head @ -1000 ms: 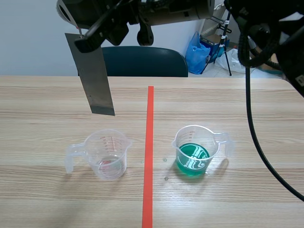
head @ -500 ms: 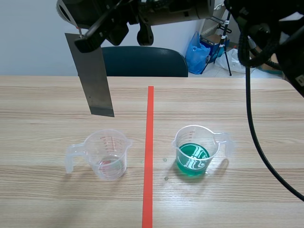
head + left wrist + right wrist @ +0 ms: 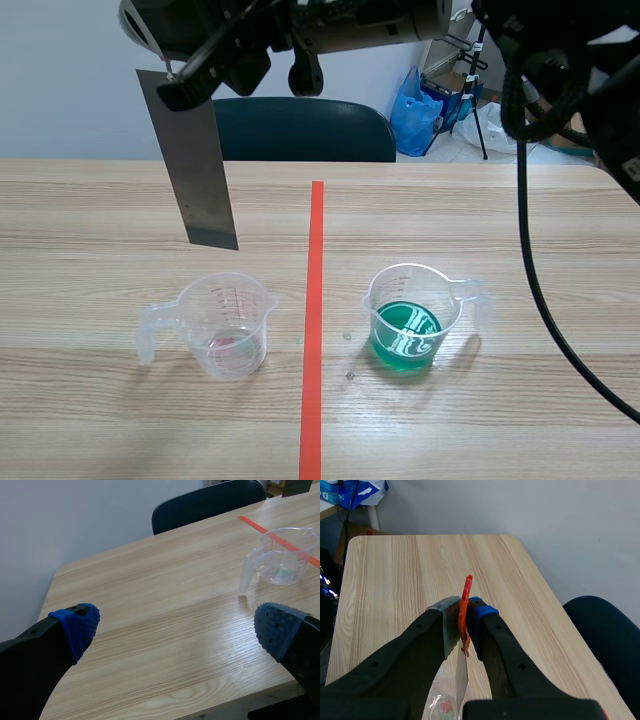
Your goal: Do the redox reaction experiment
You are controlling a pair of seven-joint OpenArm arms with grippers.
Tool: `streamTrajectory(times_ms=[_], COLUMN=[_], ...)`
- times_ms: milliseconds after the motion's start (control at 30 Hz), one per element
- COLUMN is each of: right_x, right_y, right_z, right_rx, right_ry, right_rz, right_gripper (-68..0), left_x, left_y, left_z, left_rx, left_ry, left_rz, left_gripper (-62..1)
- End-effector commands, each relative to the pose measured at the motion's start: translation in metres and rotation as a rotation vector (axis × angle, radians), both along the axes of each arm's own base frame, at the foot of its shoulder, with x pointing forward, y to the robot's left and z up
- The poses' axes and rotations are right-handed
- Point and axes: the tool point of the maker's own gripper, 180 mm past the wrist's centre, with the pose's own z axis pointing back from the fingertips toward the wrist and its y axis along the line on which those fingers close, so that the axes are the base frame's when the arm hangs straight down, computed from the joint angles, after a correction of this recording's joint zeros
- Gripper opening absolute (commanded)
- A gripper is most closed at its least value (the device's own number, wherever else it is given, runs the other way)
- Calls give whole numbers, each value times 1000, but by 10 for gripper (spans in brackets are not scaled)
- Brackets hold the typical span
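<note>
Against half a second ago, the metal strip [image 3: 195, 160] is hanging with its lower edge a touch lower. Both cups are sitting where they were.

Your left gripper [image 3: 177, 627] is hovering low over the near left part of the table [image 3: 100, 420], fingers spread wide and holding nothing. The clear cup [image 3: 277, 555] is standing well ahead of it.

In the scene view that clear cup [image 3: 225, 325], holding only a pinkish trace, is standing left of the tape line [image 3: 313, 330]. The cup of green liquid [image 3: 412, 315] is standing right of the line.

Beyond the clear cup, your right gripper [image 3: 180, 85] is reaching across from the right, raised high. It is clamping the red tie from which the strip hangs; its wrist view shows the pads pressing either side of the tie [image 3: 461, 677], gripper [image 3: 465, 612] closed on it. The strip is dangling slightly tilted, clear of the cup and table.

A dark chair [image 3: 300, 130] is standing behind the far edge.
</note>
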Motion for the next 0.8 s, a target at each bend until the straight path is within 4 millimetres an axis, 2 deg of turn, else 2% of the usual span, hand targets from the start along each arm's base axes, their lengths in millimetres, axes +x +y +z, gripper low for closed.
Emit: streamTrajectory(times_ms=[0,767], right_x=[0,0], right_y=[0,1], right_z=[10,12], right_rx=[28,39], right_ry=[-18,-21], right_rz=[6,9], right_gripper=[-669,-669], left_x=[2,2], left_y=[0,0], left_z=[7,6], left_rx=[-1,-1], left_ry=[-31,-28], left_rz=[2,3], left_gripper=[14,14])
